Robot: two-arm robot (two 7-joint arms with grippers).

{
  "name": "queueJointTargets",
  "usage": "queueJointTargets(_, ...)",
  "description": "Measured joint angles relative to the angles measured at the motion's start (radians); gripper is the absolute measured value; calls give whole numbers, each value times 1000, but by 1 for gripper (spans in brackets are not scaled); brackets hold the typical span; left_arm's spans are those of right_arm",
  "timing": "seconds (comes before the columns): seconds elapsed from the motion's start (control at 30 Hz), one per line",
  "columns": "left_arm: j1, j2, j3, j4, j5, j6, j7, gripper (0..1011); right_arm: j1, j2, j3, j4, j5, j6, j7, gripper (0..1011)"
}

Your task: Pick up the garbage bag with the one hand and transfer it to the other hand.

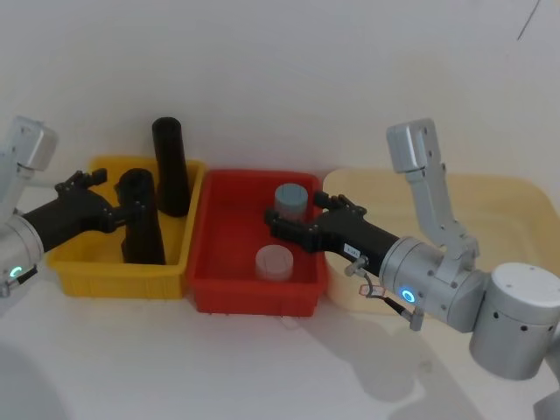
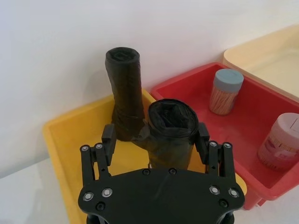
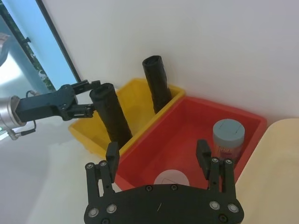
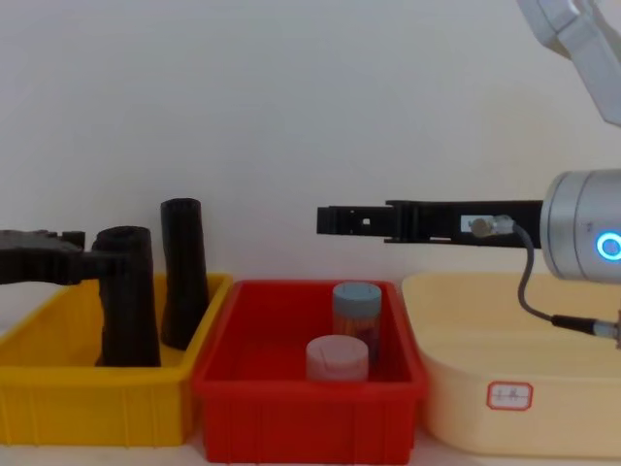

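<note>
The garbage bag (image 1: 140,219) (image 2: 170,135) (image 4: 126,301), a thick black crinkly roll, stands upright on the floor of the yellow bin (image 1: 114,271). My left gripper (image 1: 129,213) (image 2: 156,135) (image 4: 92,254), the one with the green ring, reaches in level from the left. It is open, with one finger on each side of the roll's upper part; a gap shows beside one finger. My right gripper (image 1: 276,223) (image 3: 158,151) (image 4: 325,219), with the blue ring, hangs open above the red bin (image 1: 254,293) with nothing between its fingers.
A slimmer, taller black roll (image 1: 171,166) (image 4: 181,272) stands behind the bag at the yellow bin's back corner. The red bin holds a blue-lidded jar (image 1: 291,201) and a pink-lidded jar (image 1: 273,261). A cream tray (image 1: 507,201) lies at the right. A white wall stands close behind.
</note>
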Motion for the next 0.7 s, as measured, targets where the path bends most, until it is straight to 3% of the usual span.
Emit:
queueJointTargets(0.37, -62, -23, 40, 81, 4, 5, -46, 1001, 3, 5, -1, 10, 19, 0, 7, 1001)
queueJointTargets(0.7, -96, -37, 64, 135, 12, 7, -54, 1001, 3, 9, -1, 19, 35, -12, 16, 1002)
